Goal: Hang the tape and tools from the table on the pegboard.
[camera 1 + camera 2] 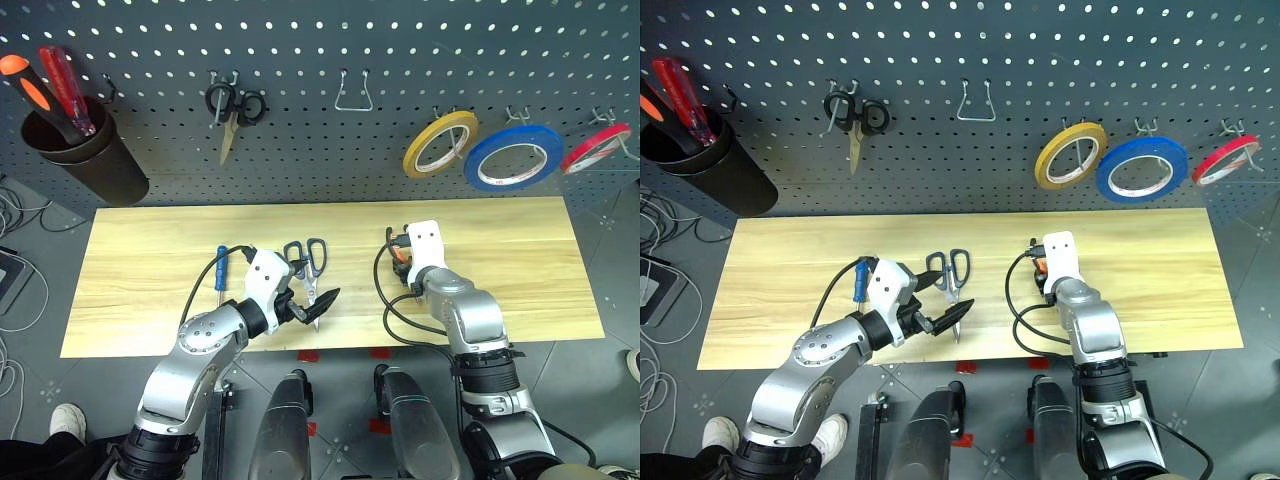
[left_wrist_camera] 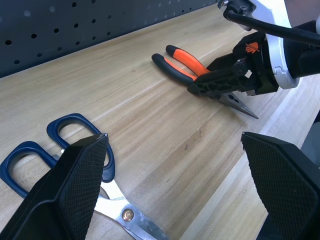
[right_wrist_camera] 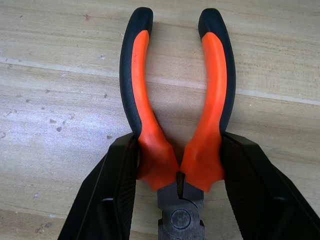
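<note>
Right tool [image 3: 179, 172] is clamping orange-handled, black-tipped pliers [image 3: 177, 100] lying on the worktop [image 1: 150, 260]; left tool [image 2: 175, 190] is gaping beside them.

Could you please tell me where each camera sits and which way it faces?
Head eyes: look down over both arms at the table and pegboard.
Left wrist: behind the open left gripper, over the scissors.
Right wrist: behind the right gripper, clamped on the pliers.
Shared: both wrist views show the pliers.
</note>
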Tool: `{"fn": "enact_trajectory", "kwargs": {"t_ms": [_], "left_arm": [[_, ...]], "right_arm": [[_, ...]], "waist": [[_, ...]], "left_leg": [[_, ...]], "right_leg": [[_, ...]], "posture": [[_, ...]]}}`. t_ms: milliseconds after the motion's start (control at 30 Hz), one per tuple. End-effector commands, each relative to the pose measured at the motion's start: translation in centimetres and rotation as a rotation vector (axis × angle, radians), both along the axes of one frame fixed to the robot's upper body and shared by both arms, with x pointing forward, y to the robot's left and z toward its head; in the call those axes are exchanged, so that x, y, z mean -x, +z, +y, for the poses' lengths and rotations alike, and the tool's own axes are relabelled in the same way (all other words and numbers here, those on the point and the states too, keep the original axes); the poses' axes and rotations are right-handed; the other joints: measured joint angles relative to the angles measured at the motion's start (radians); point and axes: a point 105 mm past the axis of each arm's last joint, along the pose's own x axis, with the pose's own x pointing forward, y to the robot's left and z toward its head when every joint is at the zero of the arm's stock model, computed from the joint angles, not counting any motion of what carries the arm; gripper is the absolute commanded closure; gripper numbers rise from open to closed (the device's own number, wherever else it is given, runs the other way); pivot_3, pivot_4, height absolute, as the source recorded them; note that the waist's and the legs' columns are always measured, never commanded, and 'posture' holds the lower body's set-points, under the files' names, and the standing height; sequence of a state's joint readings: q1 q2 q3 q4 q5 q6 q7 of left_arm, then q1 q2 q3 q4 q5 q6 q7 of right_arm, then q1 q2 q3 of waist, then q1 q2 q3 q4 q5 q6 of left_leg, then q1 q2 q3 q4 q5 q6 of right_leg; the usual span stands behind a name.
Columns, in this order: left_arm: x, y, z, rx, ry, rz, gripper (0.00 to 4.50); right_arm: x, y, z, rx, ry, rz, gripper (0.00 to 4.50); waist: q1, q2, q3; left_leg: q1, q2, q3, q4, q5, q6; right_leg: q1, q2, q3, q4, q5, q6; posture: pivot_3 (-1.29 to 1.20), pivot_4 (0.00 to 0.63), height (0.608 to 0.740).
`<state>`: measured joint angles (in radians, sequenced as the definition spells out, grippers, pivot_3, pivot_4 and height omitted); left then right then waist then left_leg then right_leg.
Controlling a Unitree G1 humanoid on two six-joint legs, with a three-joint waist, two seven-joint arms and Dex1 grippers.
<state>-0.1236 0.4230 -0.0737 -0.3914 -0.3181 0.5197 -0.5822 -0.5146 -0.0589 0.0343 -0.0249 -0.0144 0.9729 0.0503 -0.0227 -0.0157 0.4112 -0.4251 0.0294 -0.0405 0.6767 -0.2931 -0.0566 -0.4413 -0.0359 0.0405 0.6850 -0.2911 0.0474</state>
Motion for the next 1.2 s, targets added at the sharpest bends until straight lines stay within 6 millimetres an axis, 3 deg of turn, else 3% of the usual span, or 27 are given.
{"fn": "enact_trajectory", "kwargs": {"t_ms": [33, 133, 267, 500, 733, 967, 1200], "left_arm": [[0.7, 0.8, -0.5, 0.029, -0.035, -0.025, 0.0], [1.4, 1.2, -0.3, 0.027, -0.039, -0.044, 0.0], [2.9, 2.1, -0.5, 0.103, -0.028, -0.028, 0.0], [3.1, 4.0, -0.6, 0.14, -0.035, -0.062, 0.0], [1.7, 6.8, -0.6, 0.182, -0.004, -0.16, 0.0], [0.1, 9.7, -1.2, 0.254, 0.067, -0.266, 0.0], [-2.2, 12.1, -1.4, 0.296, 0.141, -0.354, 0.0]], "right_arm": [[0.5, 1.7, 0.6, -0.033, 0.084, -0.078, 2.33], [1.6, 3.0, 0.5, -0.025, 0.188, -0.159, 2.33], [5.2, 4.8, 0.4, -0.089, 0.347, -0.252, 2.33], [8.2, 9.6, 2.5, -0.191, 0.496, -0.509, 2.33], [7.3, 15.4, 4.7, -0.286, 0.497, -0.803, 2.33], [5.1, 21.6, 6.6, -0.346, 0.458, -1.049, 2.33], [3.2, 25.0, 7.4, -0.406, 0.381, -1.168, 2.33]], "waist": [[0.001, 0.0, 0.0], [0.003, 0.0, -0.002], [0.009, -0.002, -0.006], [0.012, -0.003, -0.043], [0.015, -0.007, -0.109], [0.024, -0.012, -0.153], [0.036, -0.013, -0.19]], "left_leg": [[0.0, 0.0, 0.0, 0.0, 0.0, -0.001], [-0.002, 0.0, 0.0, 0.0, 0.001, -0.001], [-0.006, 0.0, -0.001, 0.0, 0.001, -0.002], [-0.006, -0.001, -0.003, 0.002, 0.005, -0.007], [-0.006, -0.003, -0.004, 0.002, 0.007, -0.009], [-0.006, -0.003, -0.001, 0.002, 0.007, -0.009], [-0.005, -0.003, 0.002, 0.002, 0.007, -0.009]], "right_leg": [[0.0, 0.0, 0.0, 0.0, 0.0, 0.0], [0.0, 0.0, 0.0, -0.002, 0.0, 0.0], [-0.002, -0.002, -0.002, -0.004, 0.0, 0.0], [-0.002, -0.001, -0.004, -0.003, 0.003, 0.001], [0.0, 0.003, -0.006, -0.004, 0.005, 0.001], [0.0, 0.004, -0.007, -0.004, 0.006, 0.0], [0.0, 0.004, -0.007, -0.004, 0.006, 0.0]], "posture": [[0.11, 0.391, 0.74], [0.1, 0.36, 0.74], [0.09, 0.316, 0.74], [0.07, 0.248, 0.74], [0.09, 0.185, 0.74], [0.13, 0.141, 0.74], [0.17, 0.126, 0.74]]}}
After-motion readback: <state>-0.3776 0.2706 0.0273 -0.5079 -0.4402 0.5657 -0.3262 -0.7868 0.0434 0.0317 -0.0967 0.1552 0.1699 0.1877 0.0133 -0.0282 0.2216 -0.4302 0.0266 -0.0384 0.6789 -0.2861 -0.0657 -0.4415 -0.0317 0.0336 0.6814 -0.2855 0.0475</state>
